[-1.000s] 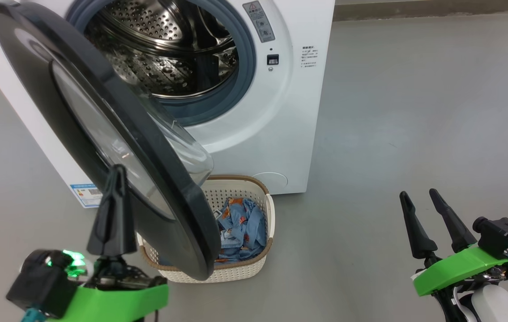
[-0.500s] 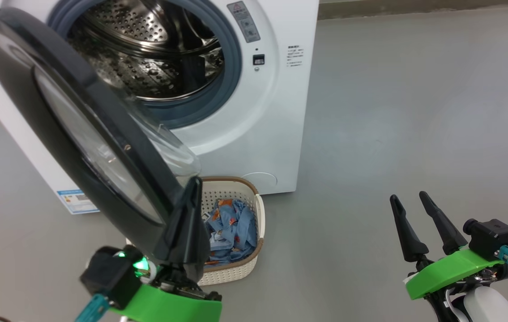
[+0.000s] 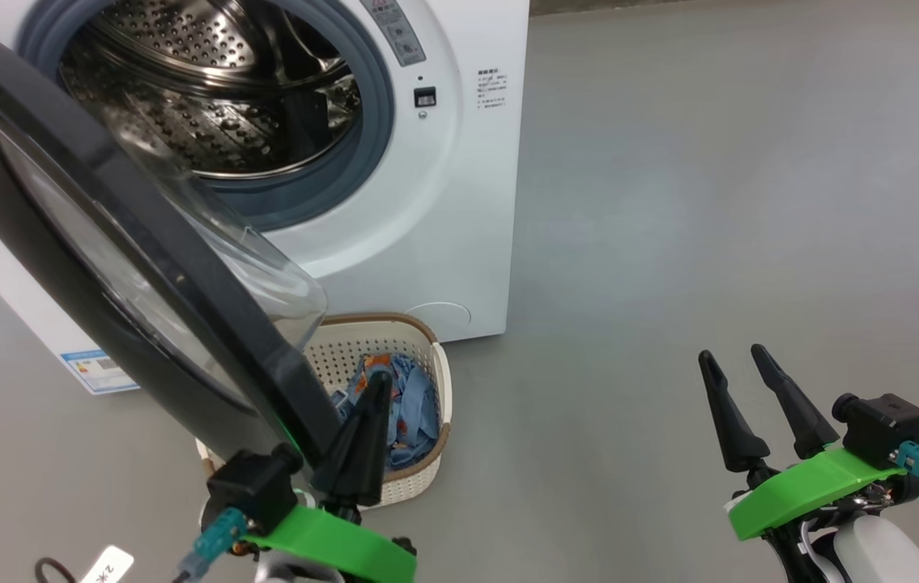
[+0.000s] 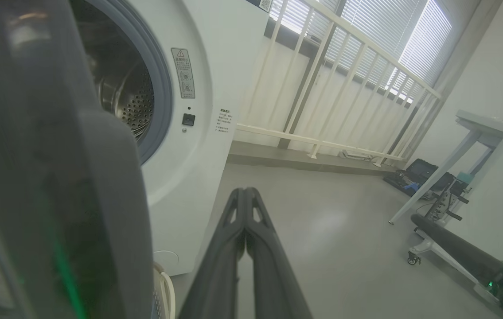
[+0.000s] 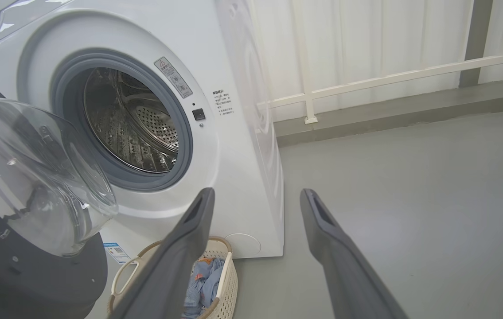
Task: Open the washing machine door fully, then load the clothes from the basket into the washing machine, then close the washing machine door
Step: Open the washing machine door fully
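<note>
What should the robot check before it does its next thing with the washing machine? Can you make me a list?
1. Washing machine door fully open: not ok, it stands partway and overhangs the basket.
2. Left gripper free: ok, jaws shut on nothing, beside the door's edge.
3. Left gripper touching the door: cannot tell.
4. Right gripper ready: ok, jaws open and empty above the floor.
5. Clothes in the basket: ok.
6. Drum free of things: ok, in the part that shows.

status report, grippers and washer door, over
Left gripper shut, beside lower edge of large round glossy black door; right gripper open, empty. Door open, overhanging cream perforated basket.
</note>
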Controlling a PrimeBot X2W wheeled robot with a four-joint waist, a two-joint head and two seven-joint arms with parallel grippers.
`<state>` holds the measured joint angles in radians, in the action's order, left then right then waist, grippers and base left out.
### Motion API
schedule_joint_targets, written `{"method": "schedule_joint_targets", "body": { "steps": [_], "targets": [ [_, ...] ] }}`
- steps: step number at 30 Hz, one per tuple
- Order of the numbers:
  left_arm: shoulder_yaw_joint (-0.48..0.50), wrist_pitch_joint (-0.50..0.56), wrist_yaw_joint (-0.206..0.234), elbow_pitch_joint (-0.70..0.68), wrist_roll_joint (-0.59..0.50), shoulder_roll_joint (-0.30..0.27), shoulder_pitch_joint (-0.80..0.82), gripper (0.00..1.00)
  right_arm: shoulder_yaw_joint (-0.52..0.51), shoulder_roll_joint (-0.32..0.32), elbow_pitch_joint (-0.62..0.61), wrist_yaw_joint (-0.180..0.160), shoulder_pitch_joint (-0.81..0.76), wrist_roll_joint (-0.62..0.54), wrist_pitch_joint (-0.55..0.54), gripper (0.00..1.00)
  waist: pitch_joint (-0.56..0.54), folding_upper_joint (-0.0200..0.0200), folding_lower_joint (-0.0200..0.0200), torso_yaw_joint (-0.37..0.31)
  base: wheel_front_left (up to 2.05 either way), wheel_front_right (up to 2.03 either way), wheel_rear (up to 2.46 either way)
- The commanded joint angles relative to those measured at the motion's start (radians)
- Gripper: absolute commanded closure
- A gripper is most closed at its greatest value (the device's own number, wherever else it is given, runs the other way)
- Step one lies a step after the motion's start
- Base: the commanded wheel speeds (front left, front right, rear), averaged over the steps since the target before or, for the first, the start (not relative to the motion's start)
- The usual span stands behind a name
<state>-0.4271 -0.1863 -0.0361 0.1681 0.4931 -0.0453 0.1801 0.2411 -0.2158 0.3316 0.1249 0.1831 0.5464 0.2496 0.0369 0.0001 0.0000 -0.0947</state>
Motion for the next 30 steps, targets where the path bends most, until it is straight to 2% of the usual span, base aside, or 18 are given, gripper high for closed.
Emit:
{"method": "schedule_joint_targets", "body": {
  "steps": [1,13,30],
  "targets": [
    [0.028,-0.018,0.013,0.002,0.015,-0.005,0.059,1.0,0.018,-0.006,-0.022,0.006,0.038,0.003,0.012,0.0,0.01,-0.0001,0.0,-0.006,0.0,0.0,0.0],
    [0.06,-0.043,0.052,0.1,0.043,-0.009,0.108,1.0,0.005,-0.001,-0.023,0.006,0.039,0.0,0.012,0.0,0.029,-0.0001,0.0,0.001,0.0,0.0,0.0],
    [0.103,-0.047,0.08,0.095,0.074,-0.039,0.062,1.0,-0.001,0.013,-0.006,0.006,0.031,0.01,0.012,0.0,0.011,-0.0001,0.0,0.155,0.0,0.0,0.0]
  ]
}}
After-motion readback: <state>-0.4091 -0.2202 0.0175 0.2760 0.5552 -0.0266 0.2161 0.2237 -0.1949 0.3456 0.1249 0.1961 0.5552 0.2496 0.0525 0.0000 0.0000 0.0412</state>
